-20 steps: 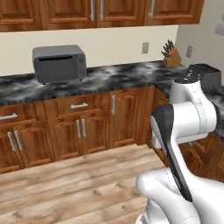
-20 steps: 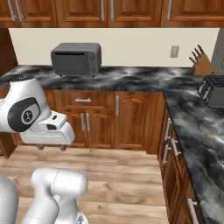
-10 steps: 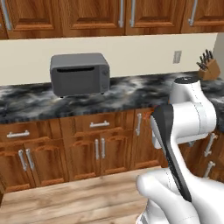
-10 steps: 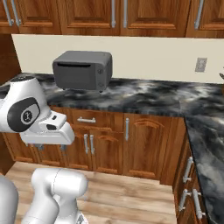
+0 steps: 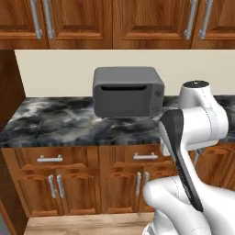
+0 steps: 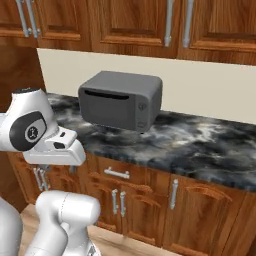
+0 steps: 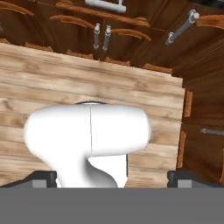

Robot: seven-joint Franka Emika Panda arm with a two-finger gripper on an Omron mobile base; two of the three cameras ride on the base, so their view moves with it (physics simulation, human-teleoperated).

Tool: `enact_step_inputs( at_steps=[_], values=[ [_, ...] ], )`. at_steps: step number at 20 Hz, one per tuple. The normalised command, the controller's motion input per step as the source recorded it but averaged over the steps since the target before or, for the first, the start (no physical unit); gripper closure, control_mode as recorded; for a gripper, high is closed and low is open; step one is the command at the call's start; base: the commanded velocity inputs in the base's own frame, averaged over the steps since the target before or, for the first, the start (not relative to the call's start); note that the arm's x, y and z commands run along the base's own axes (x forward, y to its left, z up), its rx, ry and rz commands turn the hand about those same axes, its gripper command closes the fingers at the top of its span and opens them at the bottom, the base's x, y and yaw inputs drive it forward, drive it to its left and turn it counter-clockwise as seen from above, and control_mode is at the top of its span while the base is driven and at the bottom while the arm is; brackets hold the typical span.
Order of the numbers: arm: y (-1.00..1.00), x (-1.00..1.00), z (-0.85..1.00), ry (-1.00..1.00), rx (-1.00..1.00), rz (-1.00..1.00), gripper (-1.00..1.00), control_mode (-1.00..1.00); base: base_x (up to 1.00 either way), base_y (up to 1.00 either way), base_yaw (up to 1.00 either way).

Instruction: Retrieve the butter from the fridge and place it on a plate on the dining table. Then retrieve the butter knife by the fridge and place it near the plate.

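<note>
Where arm overlaps, toaster oven (image 5: 127, 92) corner hidden

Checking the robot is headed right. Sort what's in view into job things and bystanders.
Job things:
claw, open, empty, over the wood floor

Bystanders:
grey toaster oven
marbled wall counter
lower wood cabinets
upper wood cabinets

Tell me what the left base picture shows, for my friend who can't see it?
A dark grey toaster oven sits on a black-and-white marbled counter, under brown wood wall cabinets. Below are wood drawers and doors with silver handles, and the robot's white arm rises at the lower right.
</note>
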Motion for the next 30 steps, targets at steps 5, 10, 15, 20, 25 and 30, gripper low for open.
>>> enact_step_inputs(
  at_steps=[5, 10, 15, 20, 25, 30],
  values=[
    [0.00, 0.00, 0.00, 0.00, 0.00, 0.00, -1.00, 1.00, 1.00, 0.91, 0.13],
    [0.00, 0.00, 0.00, 0.00, 0.00, 0.00, -1.00, 1.00, 0.58, 0.96, 0.01],
    [0.00, 0.00, 0.00, 0.00, 0.00, 0.00, -1.00, 1.00, 0.05, 0.62, 0.01],
    [0.00, 0.00, 0.00, 0.00, 0.00, 0.00, -1.00, 1.00, 0.13, 0.15, 0.19],
    [0.00, 0.00, 0.00, 0.00, 0.00, 0.00, -1.00, 1.00, 0.45, 0.00, 0.27],
    [0.00, 0.00, 0.00, 0.00, 0.00, 0.00, -1.00, 1.00, 0.32, 0.28, 0.14]
  ],
)
